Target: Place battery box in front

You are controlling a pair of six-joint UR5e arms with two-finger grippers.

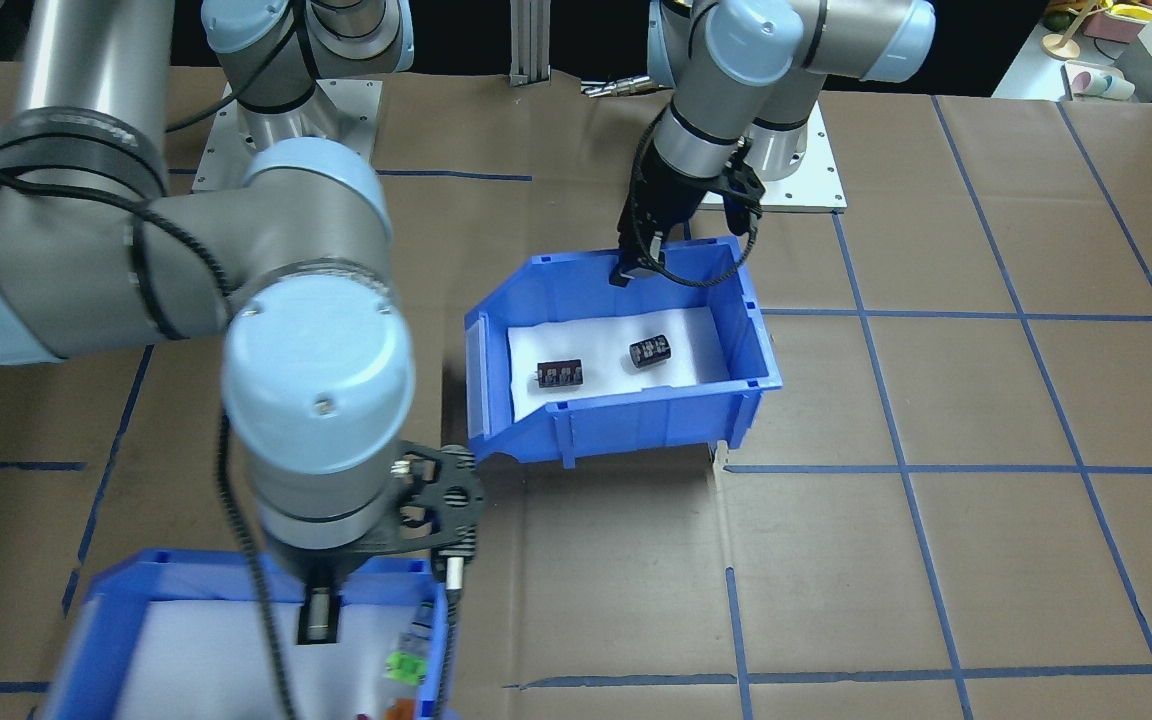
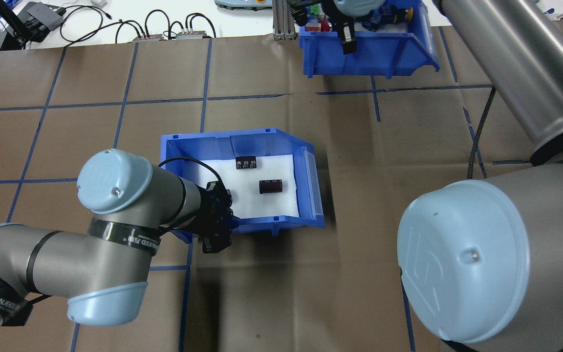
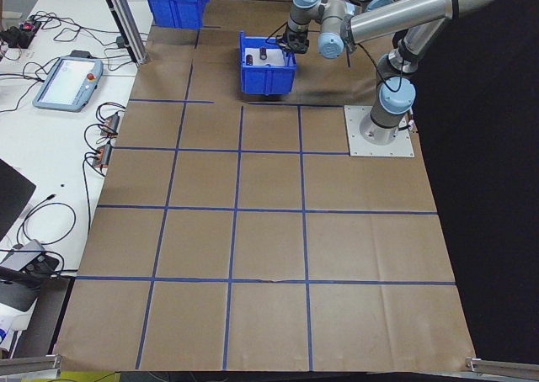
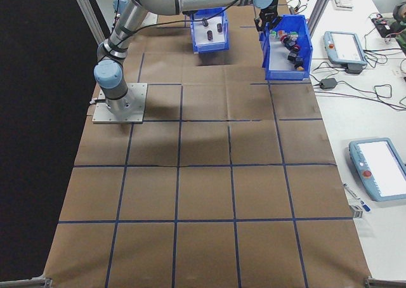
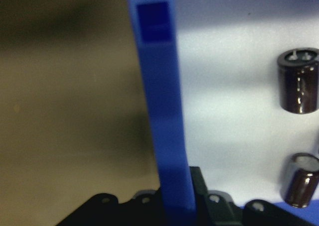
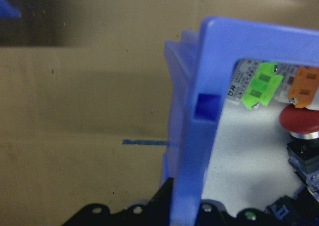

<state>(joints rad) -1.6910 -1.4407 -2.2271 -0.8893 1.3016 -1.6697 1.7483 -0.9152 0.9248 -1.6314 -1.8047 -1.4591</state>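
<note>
The left gripper (image 2: 216,226) is clamped on the near wall of the battery box (image 2: 291,226), mid-table. Three dark cylinders (image 2: 270,186) lie on its white foam. The right gripper (image 1: 319,612) is clamped on the second bin (image 1: 106,610), where coloured parts (image 6: 260,85) are held.

— Where is the left arm?
— In the overhead view it enters from the lower left of the frame, elbow bent, wrist angled toward the centre. Its left claw (image 2: 217,226) points down and grips the near wall of the battery box (image 2: 267,226), one finger inside, one outside.

— And the right arm?
— It enters at the right side of that frame and reaches to the top centre. Its right claw (image 2: 347,43) hangs straight down, clamped over the wall of the other blue bin (image 2: 389,56); its wrist view shows the wall between the fingers.
</note>
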